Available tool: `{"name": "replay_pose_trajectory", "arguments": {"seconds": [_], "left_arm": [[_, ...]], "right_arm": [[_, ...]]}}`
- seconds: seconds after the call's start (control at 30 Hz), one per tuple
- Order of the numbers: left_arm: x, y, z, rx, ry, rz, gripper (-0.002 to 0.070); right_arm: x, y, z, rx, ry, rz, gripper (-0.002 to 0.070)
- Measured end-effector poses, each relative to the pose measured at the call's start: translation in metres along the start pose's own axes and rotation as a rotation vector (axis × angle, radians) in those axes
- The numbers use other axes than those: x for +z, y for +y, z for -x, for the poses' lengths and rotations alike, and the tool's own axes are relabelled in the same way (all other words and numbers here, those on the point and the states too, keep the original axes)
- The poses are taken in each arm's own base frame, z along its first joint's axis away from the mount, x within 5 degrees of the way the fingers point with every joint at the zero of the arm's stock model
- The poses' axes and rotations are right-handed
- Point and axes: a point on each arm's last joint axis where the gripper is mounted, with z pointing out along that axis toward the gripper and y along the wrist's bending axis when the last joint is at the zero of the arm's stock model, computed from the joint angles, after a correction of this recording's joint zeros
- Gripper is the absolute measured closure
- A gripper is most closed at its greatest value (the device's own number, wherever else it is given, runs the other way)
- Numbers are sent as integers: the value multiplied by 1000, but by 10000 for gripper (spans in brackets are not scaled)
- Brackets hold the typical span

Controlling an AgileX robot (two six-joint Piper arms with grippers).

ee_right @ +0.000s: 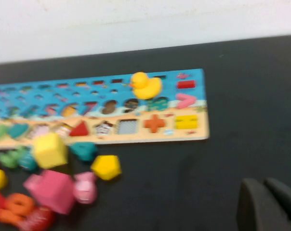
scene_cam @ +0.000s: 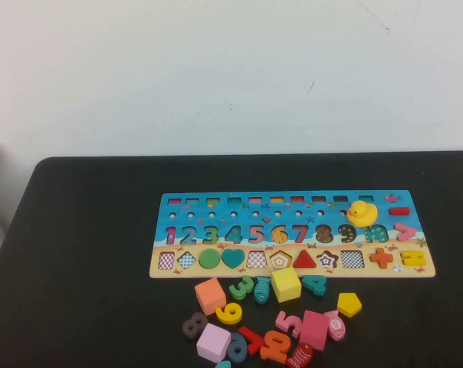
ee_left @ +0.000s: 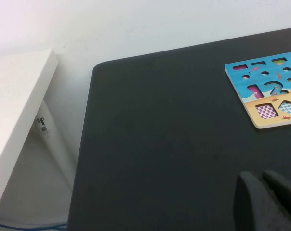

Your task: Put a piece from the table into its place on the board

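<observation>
The long puzzle board (scene_cam: 164,201) lies on the black table, with a yellow duck (scene_cam: 362,212) standing on its right part. Several loose pieces lie in front of it: a yellow cube (scene_cam: 286,284), an orange cube (scene_cam: 210,296), a pink cube (scene_cam: 213,342), a magenta block (scene_cam: 314,330), a yellow pentagon (scene_cam: 349,304) and coloured numbers. Neither arm shows in the high view. My left gripper (ee_left: 260,175) is shut and empty over bare table, left of the board's end (ee_left: 242,79). My right gripper (ee_right: 263,183) is shut and empty over bare table, right of the pieces and the yellow pentagon (ee_right: 106,167).
A white shelf (ee_left: 15,96) stands beyond the table's left edge. A white wall runs behind the table. The duck (ee_right: 146,85) stands over the number slots near the board's right end. The loose pieces reach the table's front edge.
</observation>
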Motion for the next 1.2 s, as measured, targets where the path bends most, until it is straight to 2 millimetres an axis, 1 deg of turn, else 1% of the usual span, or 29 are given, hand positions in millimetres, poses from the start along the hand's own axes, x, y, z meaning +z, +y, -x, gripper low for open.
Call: {"name": "replay_pose_trajectory", "arguments": {"seconds": [0.07,0.17,0.2,0.27,0.3,0.37,0.63,0.77,0.83,0.93,1.0,1.03,1.13,1.2], "left_arm": [[0,0,0,0,0,0,677],[0,0,0,0,0,0,677],[0,0,0,0,0,0,677],[0,0,0,0,0,0,677],[0,0,0,0,0,0,677],[0,0,0,0,0,0,677],[0,0,0,0,0,0,676],[0,0,0,0,-2,0,677],[0,0,0,0,-2,0,677],[0,0,0,0,-2,0,677],[0,0,0,0,-2,0,676],[0,0,0,0,-2,0,677],[0,0,0,0,-2,0,676],[0,0,0,0,-2,0,676]], "right_arm": [[0,3,0,73,3,31,657],[-1,10,0,303,15,111,657],[-2,16,2,531,30,183,657],[-3,22,4,728,46,251,657],[-3,24,5,786,48,274,657],[-4,25,7,820,41,290,657],[-4,22,13,824,-36,291,657],[-4,19,17,775,-95,279,657],[-7,21,23,725,-109,290,657],[-15,28,43,607,-99,307,657],[-17,33,59,479,-35,293,657],[-16,36,65,425,22,281,657],[-12,41,90,244,188,234,657],[-6,43,110,122,313,204,657]]}}
